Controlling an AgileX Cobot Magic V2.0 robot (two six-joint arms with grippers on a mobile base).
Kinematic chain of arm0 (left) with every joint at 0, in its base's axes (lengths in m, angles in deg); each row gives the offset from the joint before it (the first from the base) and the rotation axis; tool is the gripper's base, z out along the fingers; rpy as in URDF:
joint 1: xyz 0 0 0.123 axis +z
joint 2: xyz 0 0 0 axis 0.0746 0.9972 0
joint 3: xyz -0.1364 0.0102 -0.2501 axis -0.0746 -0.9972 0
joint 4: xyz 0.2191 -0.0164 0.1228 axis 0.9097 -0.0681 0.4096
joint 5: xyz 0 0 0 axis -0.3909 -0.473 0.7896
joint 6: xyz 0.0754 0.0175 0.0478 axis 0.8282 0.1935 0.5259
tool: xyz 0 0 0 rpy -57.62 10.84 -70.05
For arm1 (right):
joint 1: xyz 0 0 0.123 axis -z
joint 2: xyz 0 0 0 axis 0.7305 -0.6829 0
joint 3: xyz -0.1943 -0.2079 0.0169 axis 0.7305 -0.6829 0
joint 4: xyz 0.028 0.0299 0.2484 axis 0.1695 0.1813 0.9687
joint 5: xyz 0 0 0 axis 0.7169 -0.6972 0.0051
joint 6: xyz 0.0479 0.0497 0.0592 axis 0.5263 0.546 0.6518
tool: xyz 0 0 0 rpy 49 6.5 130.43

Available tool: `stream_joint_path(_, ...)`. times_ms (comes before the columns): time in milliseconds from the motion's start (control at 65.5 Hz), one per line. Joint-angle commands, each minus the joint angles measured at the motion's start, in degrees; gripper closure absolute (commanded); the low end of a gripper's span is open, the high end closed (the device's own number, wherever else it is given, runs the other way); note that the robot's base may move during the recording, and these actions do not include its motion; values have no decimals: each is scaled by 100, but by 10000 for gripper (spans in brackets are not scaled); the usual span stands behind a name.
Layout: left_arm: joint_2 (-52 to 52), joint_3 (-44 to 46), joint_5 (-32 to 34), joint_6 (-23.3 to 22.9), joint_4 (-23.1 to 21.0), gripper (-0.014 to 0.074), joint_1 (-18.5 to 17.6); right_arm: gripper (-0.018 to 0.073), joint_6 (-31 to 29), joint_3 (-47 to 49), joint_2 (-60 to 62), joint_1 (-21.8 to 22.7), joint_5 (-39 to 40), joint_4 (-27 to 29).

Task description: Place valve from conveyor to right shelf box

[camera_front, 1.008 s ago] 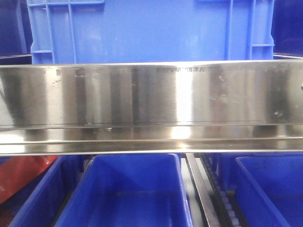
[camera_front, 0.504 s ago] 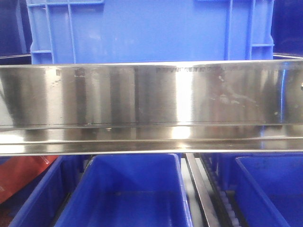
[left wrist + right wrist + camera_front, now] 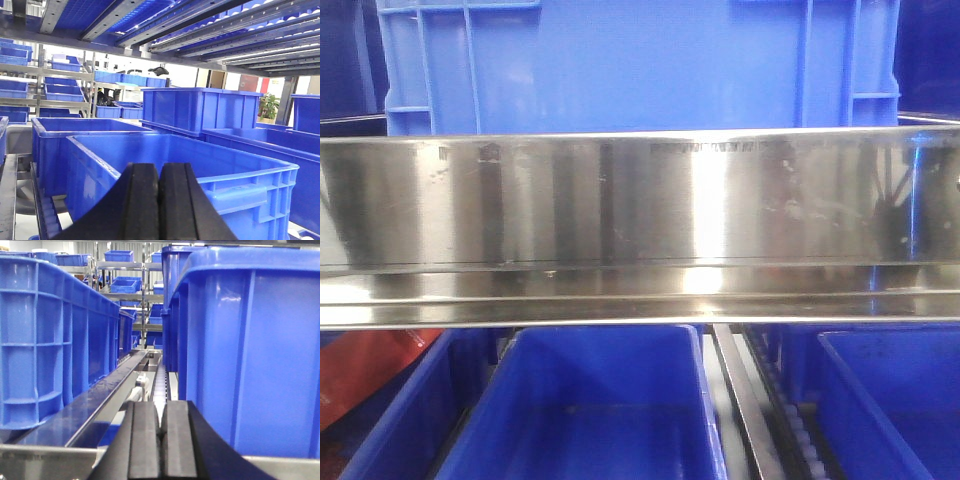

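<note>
Steel fills most of the front view, honestly: a wide brushed shelf rail (image 3: 640,225) is seen running edge to edge, with a big blue crate (image 3: 620,65) sat above it and open blue bins (image 3: 605,410) lined up below; no valve can be picked out in any view, so where the valve sits just can't be told from here.

Step-wise, it's judged that nothing has been grabbed yet; both arms look parked among the shelving, so the next move would call for getting turned toward the belt, finding the valve, and opening up before any reach.

Room is tight on the right: the right end effector (image 3: 161,440) is seen pressed together, empty, in a narrow lane between two tall crate walls (image 3: 250,355), a roller track (image 3: 150,377) running ahead; sideways swings there would likely clip plastic. More space is had on the left; the left end effector (image 3: 159,202) is also pressed together with nothing pinched, just behind the rim of an open bin (image 3: 240,175), rails (image 3: 165,25) close overhead.
</note>
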State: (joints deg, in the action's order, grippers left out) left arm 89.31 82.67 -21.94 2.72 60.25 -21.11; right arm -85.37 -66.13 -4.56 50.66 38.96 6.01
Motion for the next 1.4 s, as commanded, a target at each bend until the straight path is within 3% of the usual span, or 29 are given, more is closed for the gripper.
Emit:
stream_joint_path(0, -34, -5, 115, 6, 29, 707, 15, 727, -41, -12, 18, 25, 159, -36)
stream_joint_path(641, -205, -151, -35, 6, 53, 707, 40, 727, -41, -12, 18, 25, 159, -36)
stream_joint_path(748, -537, -565, 225, 6, 63, 707, 398, 727, -41, -12, 18, 25, 159, -36)
stream_joint_path(824, -882, -1079, 569, 6, 63, 707, 921, 727, -41, -12, 18, 25, 159, -36)
stream_joint_path(977, -1628, -1891, 545, 6, 63, 707, 1935, 727, -41, -12, 18, 25, 159, -36)
stream_joint_path(1069, -2010, -2348, 545, 6, 53, 707, 2345, 727, -41, -12, 18, 25, 159, -36)
stream_joint_path(1282, -2020, -3009, 601, 6, 9, 707, 2500, 727, -41, -12, 18, 25, 159, -36)
stream_joint_path(1389, -2020, -3274, 997, 6, 9, 707, 2500, 727, -41, -12, 18, 25, 159, -36)
